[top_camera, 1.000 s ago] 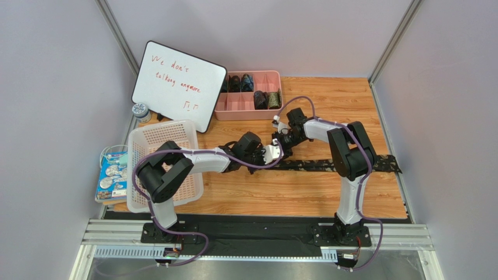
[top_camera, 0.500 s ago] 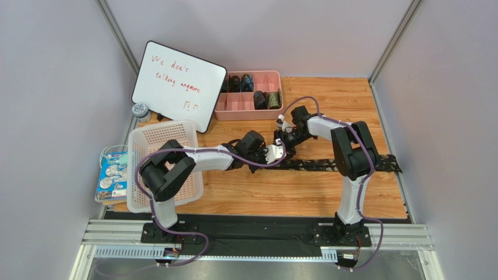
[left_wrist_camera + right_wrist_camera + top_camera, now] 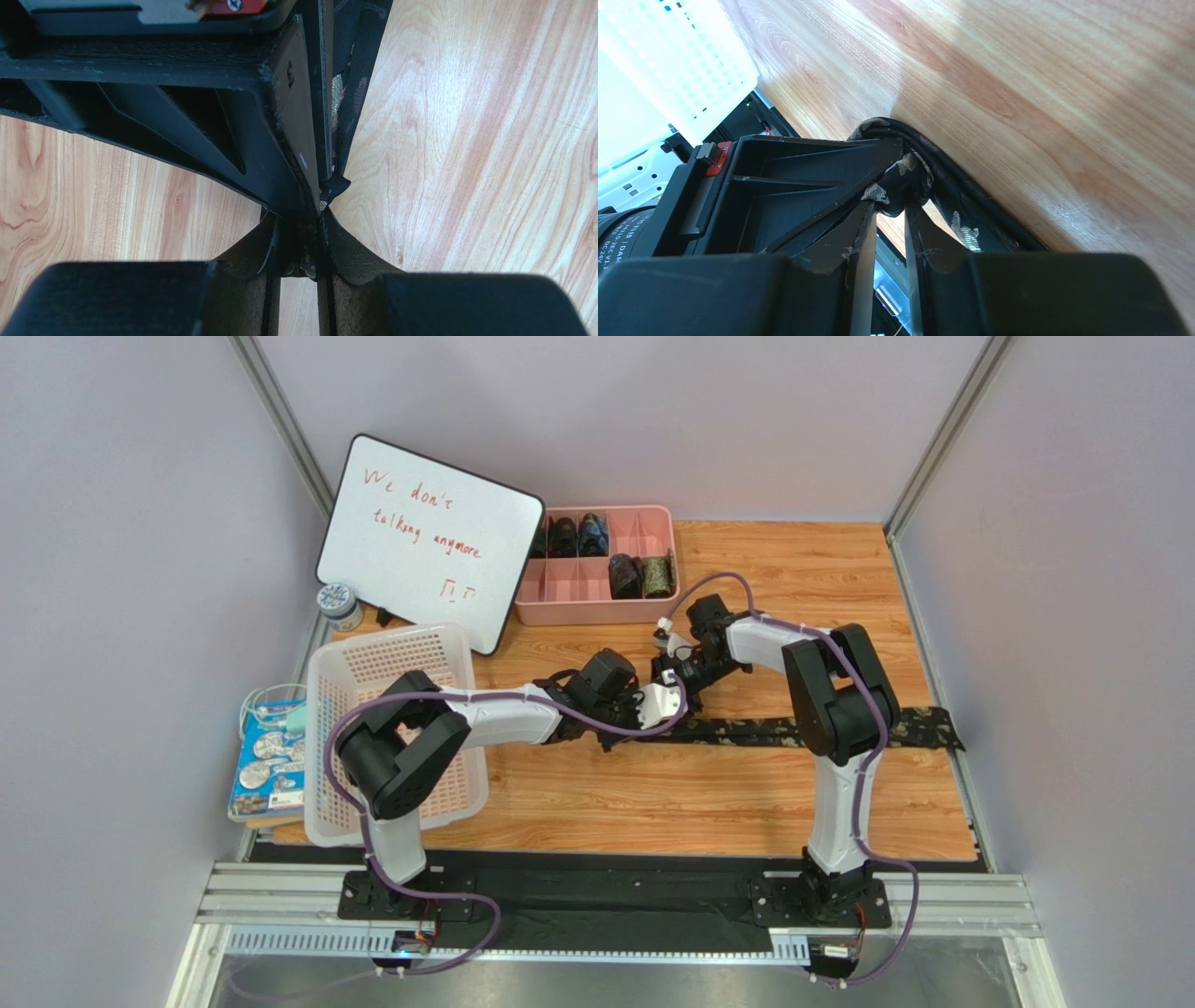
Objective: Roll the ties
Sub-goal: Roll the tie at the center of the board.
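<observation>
**Meeting nose to nose on the tie's end, mid-table**

Room: the table (image 3: pixel 673 798) shows bare wood at 6 o'clock of the grippers, down to the arm bases, and again at 1–2 o'clock past the right arm. A white basket (image 3: pixel 407 665) on the left table edge boxes things in at 9 o'clock. A leaning whiteboard (image 3: pixel 428 539) does so at 11, and a pink tray (image 3: pixel 561 588) near the back edge at 12. Booth walls run along the left, back and right edges.

The tie (image 3: pixel 842 730) lies flat, running from the grippers toward 3 o'clock. It passes under the right arm, and its far end reaches the right table edge. The fabric is black with small olive flecks. Its near end is bunched into a small fold at the fingertips.

The rolled ties (image 3: pixel 626 576) are dark cylinders standing in the tray's back and right compartments.

Left gripper (image 3: pixel 300 231): jaws narrow, pinching that folded end.

Right gripper (image 3: pixel 889 210): jaws narrow, with a slit between them. The fold touches its tips, but I can't tell whether it is clamped.
</observation>
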